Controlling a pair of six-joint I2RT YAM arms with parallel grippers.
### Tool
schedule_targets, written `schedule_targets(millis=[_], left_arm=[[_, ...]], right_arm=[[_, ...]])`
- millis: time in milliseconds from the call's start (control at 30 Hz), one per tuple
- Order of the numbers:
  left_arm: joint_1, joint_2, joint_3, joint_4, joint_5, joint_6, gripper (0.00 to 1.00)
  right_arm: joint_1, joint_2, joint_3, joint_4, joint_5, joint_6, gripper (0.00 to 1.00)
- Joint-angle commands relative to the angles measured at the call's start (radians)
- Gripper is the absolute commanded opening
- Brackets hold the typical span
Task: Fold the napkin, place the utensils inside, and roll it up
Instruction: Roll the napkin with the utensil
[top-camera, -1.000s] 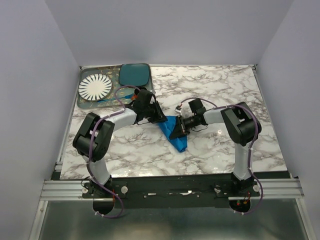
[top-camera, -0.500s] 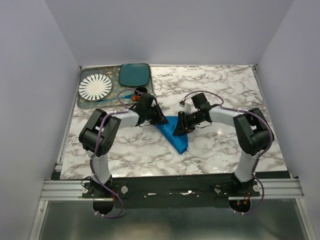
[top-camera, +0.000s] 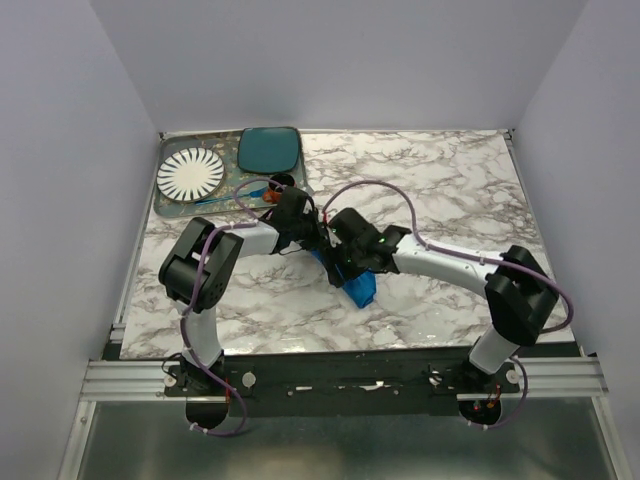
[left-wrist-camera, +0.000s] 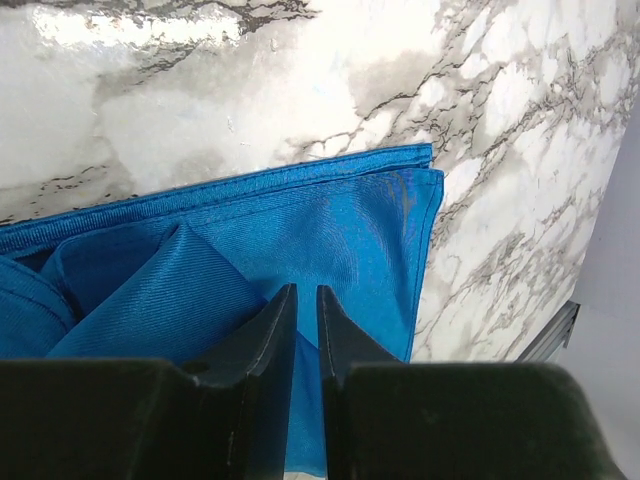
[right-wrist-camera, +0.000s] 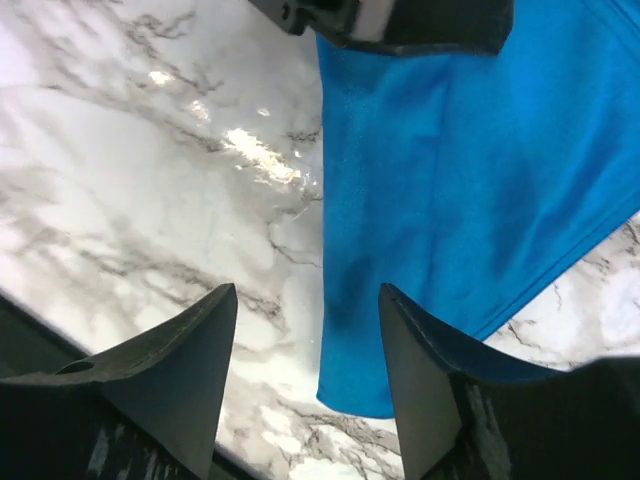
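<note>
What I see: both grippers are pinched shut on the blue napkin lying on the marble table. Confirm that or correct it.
One detail is wrong. Only the left gripper is pinched shut on the napkin, which does lie on the marble table. The right gripper is open, with its fingers spread wide over the cloth's edge and gripping nothing. The right wrist view shows this.

A white counter (top-camera: 440, 180) veined in grey marble sits inside plain pale lavender-grey walls, a back wall (top-camera: 330, 60) and a side wall (top-camera: 60, 150) at each flank, with an aluminium rail (top-camera: 130, 378) along its near edge and soft overhead glare on the stone.
</note>
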Motion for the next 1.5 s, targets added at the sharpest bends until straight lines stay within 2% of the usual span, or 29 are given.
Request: schedule_targets(millis=[0, 167, 433, 533, 700, 767, 933, 1000, 1033, 1100, 1267, 1467], left_arm=[[-0.001, 0.053, -0.036, -0.059, -0.038, 0.021, 0.23], [-0.001, 0.055, -0.031, -0.059, -0.034, 0.020, 0.22], [0.001, 0.052, -0.034, -0.059, -0.027, 0.018, 0.22], [0.004, 0.049, -0.033, -0.062, -0.024, 0.018, 0.22], [0.006, 0.029, -0.024, -0.075, -0.017, 0.027, 0.22], [0.010, 0.006, -0.014, -0.097, -0.018, 0.033, 0.26], [0.039, -0.054, 0.047, -0.156, 0.002, 0.047, 0.35], [0.056, -0.091, 0.090, -0.187, -0.006, 0.063, 0.43], [0.062, -0.100, 0.105, -0.218, -0.008, 0.070, 0.45], [0.079, -0.132, 0.149, -0.247, -0.014, 0.095, 0.53], [0.093, -0.186, 0.199, -0.312, -0.017, 0.125, 0.56], [0.079, -0.218, 0.116, -0.250, 0.048, 0.075, 0.53]], right_arm=[[0.123, 0.087, 0.048, -0.043, 0.457, -0.033, 0.69], [0.209, 0.187, 0.088, -0.046, 0.576, -0.053, 0.73], [0.207, 0.247, 0.071, 0.010, 0.609, -0.073, 0.73], [0.189, 0.267, 0.057, 0.029, 0.577, -0.065, 0.66], [0.135, 0.236, -0.004, 0.067, 0.480, -0.047, 0.45], [0.117, 0.216, -0.016, 0.078, 0.396, -0.047, 0.39], [0.069, 0.192, -0.052, 0.132, 0.136, -0.041, 0.31], [0.045, 0.186, -0.058, 0.139, 0.069, -0.032, 0.30], [0.032, 0.183, -0.061, 0.142, -0.027, -0.029, 0.30], [-0.015, 0.177, -0.073, 0.153, -0.115, -0.019, 0.28], [-0.156, 0.187, -0.072, 0.152, -0.441, 0.010, 0.27], [-0.296, 0.324, -0.041, 0.161, -0.828, 0.057, 0.28]])
